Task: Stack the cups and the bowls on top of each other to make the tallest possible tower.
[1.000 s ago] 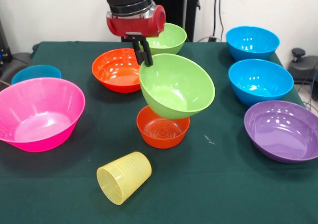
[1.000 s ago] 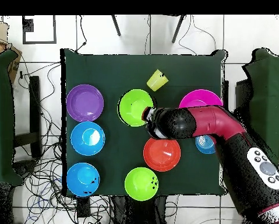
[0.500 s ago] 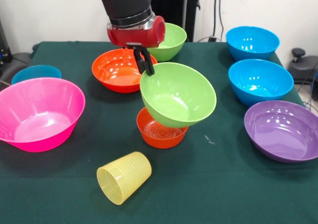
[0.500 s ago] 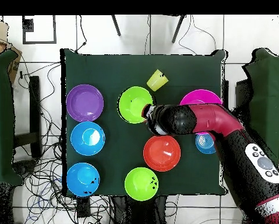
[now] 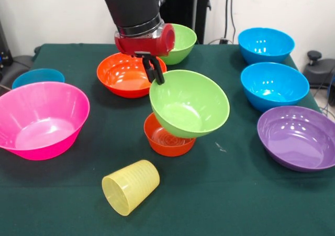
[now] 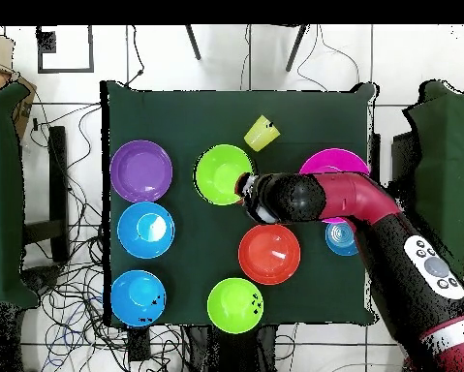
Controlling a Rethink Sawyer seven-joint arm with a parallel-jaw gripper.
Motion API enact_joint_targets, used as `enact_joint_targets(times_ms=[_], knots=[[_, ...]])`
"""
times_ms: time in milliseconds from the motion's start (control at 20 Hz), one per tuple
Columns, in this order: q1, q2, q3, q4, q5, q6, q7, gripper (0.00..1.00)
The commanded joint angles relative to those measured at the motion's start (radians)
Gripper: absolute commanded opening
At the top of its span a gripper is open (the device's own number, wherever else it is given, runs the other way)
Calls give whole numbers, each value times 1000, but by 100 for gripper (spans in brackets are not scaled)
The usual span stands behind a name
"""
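The small orange bowl [image 5: 168, 138] sits directly under the tool, largely masked by the held lime green bowl [image 5: 189, 103]; whether the two touch cannot be confirmed. From overhead the arm [image 6: 342, 201] covers part of the pink bowl [image 5: 40, 119]. The large orange bowl [image 5: 125, 74] lies just behind the tool, and the yellow cup [image 5: 130, 187] lies on its side well in front. The gripper [image 5: 154, 70] pinches the lime green bowl's rim, the bowl tilted.
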State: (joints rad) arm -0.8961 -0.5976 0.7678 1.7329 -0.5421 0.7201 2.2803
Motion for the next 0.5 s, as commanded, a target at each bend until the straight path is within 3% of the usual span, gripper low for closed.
enact_joint_targets(times_ms=[50, 500], knots=[[7, 41, -4, -44, -111, 19, -291, 0], [-23, 73, 13, -36, -151, 48, -334, 0]])
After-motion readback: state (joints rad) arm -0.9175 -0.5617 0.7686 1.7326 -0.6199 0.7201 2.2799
